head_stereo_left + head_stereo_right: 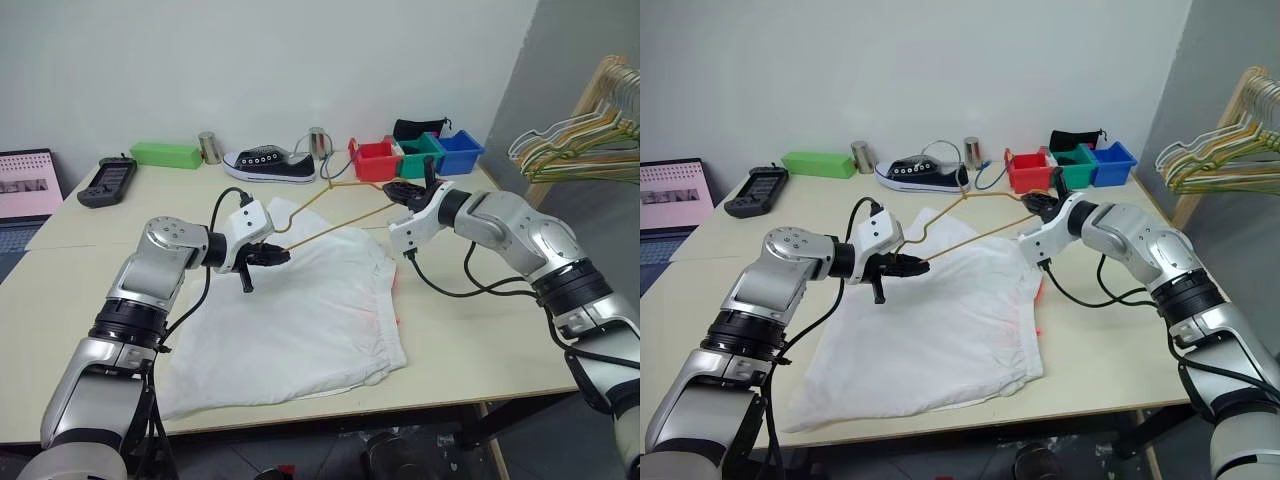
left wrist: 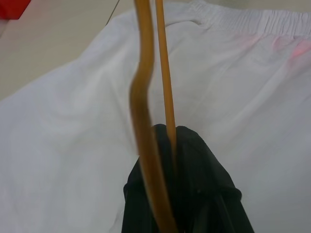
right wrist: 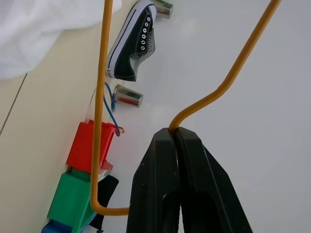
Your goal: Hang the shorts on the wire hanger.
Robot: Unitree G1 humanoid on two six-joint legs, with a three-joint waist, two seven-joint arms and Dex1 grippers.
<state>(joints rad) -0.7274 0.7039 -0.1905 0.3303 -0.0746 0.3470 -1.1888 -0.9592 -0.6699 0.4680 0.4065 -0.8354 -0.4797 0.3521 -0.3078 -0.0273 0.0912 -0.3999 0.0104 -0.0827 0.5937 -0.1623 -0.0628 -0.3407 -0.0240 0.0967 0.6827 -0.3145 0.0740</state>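
Observation:
The white shorts [image 1: 300, 320] lie spread flat on the table, waistband toward the right. Above them, both grippers hold the golden-tan wire hanger [image 1: 335, 228]. My left gripper [image 1: 280, 255] is shut on the hanger's left end, just over the shorts' upper left part. The left wrist view has the wire [image 2: 165, 73] running out from between the black fingers [image 2: 199, 170], with the shorts [image 2: 73, 121] below. My right gripper [image 1: 400, 192] is shut on the hanger's right end, above the waistband corner. From the right wrist, the wire [image 3: 99, 97] loops out of the closed fingers [image 3: 160, 174].
A black sneaker [image 1: 270, 165], two metal cans [image 1: 209, 147], a green box [image 1: 165, 154] and red, green and blue bins [image 1: 375, 158] line the table's far edge. A black handheld device [image 1: 107, 182] and a laptop [image 1: 25, 190] sit far left. A bunch of hangers [image 1: 580, 140] hangs at the right.

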